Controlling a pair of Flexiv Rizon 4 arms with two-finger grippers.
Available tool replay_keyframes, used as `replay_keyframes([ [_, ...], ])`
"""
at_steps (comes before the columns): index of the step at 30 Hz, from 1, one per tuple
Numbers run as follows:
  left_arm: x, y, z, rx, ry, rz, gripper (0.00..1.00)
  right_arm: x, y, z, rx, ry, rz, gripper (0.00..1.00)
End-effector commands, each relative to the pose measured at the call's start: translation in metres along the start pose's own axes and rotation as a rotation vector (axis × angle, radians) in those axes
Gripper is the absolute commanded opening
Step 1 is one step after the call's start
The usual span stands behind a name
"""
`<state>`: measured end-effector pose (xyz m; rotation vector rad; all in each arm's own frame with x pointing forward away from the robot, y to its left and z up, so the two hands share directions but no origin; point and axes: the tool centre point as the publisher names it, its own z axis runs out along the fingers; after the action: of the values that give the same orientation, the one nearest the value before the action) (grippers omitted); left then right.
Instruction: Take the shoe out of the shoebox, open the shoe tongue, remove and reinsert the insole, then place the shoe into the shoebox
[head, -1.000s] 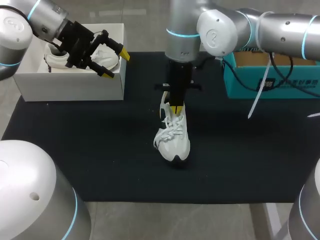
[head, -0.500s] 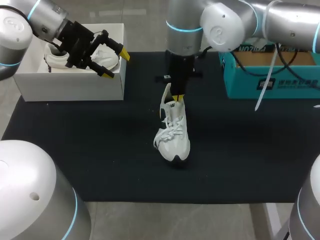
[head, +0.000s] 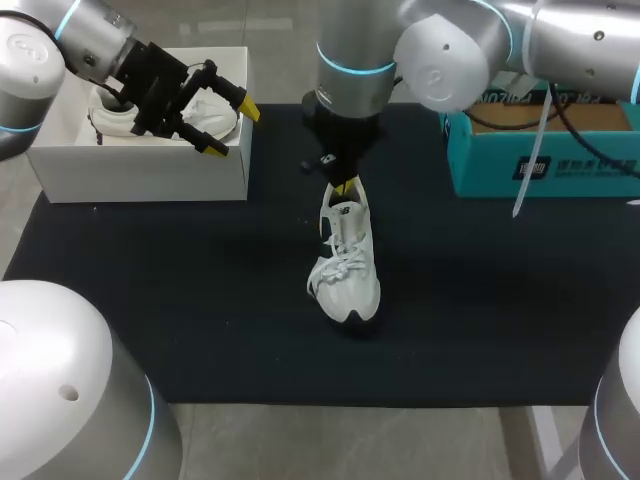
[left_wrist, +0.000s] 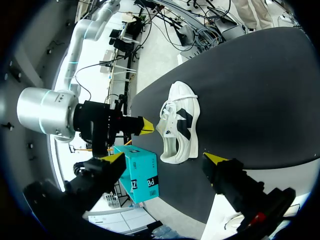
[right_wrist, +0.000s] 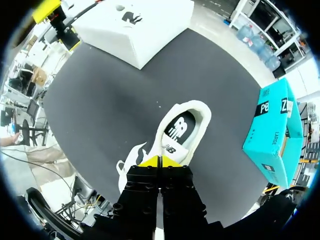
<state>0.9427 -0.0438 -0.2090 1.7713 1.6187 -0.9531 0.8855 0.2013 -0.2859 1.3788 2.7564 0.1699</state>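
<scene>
- Right now the white lace-up running shoe (head: 345, 262) stands upright on its sole in the middle of the black mat (head: 150, 300). Its toe points towards me, and it is well apart from the open white cardboard shoebox (head: 140, 170).
- It has white laces and black patches on its side. The insole (right_wrist: 181, 127) shows a white print inside the opening.
- My right gripper (head: 343, 187) sits at the top edge of the shoe tongue (right_wrist: 171, 149) with its yellow tips pressed together. I cannot tell whether any tongue is pinched.
- My left gripper (head: 230, 129) hangs over the shoebox, fingers spread wide, holding nothing.
</scene>
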Motion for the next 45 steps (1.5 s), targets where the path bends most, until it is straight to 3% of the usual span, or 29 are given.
replay_keyframes([
  [1,0.0,0.0,0.0,0.0,0.002,0.001,1.0,-0.002,0.003,0.002,0.005,0.008,0.0,0.0],
  [7,0.0,0.0,0.0,0.0,0.002,0.001,1.0,-0.002,0.003,0.002,0.005,0.008,0.0,0.0],
  [11,0.0,0.0,0.0,0.0,0.002,0.001,1.0,-0.02,0.014,-0.01,-0.059,-0.099,-0.386,0.0],
  [13,0.0,0.0,0.0,0.0,0.002,0.001,1.0,-0.03,0.017,-0.014,-0.021,-0.132,-0.48,0.0],
  [14,0.0,0.0,0.0,0.0,0.002,0.001,1.0,-0.036,0.019,-0.014,-0.045,-0.115,-0.54,0.0],
  [18,0.0,0.0,0.0,0.0,0.002,0.001,1.0,-0.054,0.029,-0.007,0.031,-0.095,-0.621,0.0],
  [21,0.0,0.0,0.0,0.0,0.002,0.001,1.0,-0.06,0.036,-0.001,0.072,-0.1,-0.642,0.61],
  [22,0.0,0.0,0.0,0.0,0.002,0.001,1.0,-0.062,0.04,0.001,0.078,-0.106,-0.646,0.7],
  [29,0.0,0.0,0.0,0.0,0.002,0.001,1.0,-0.071,0.06,0.022,0.109,-0.131,-0.674,0.7],
  [37,0.0,0.0,0.0,0.0,0.002,0.001,1.0,-0.083,0.07,0.045,0.119,-0.129,-0.706,0.71],
  [45,0.0,0.0,0.0,0.0,0.002,0.001,1.0,-0.09,0.069,0.075,0.109,-0.139,-0.756,0.83],
])
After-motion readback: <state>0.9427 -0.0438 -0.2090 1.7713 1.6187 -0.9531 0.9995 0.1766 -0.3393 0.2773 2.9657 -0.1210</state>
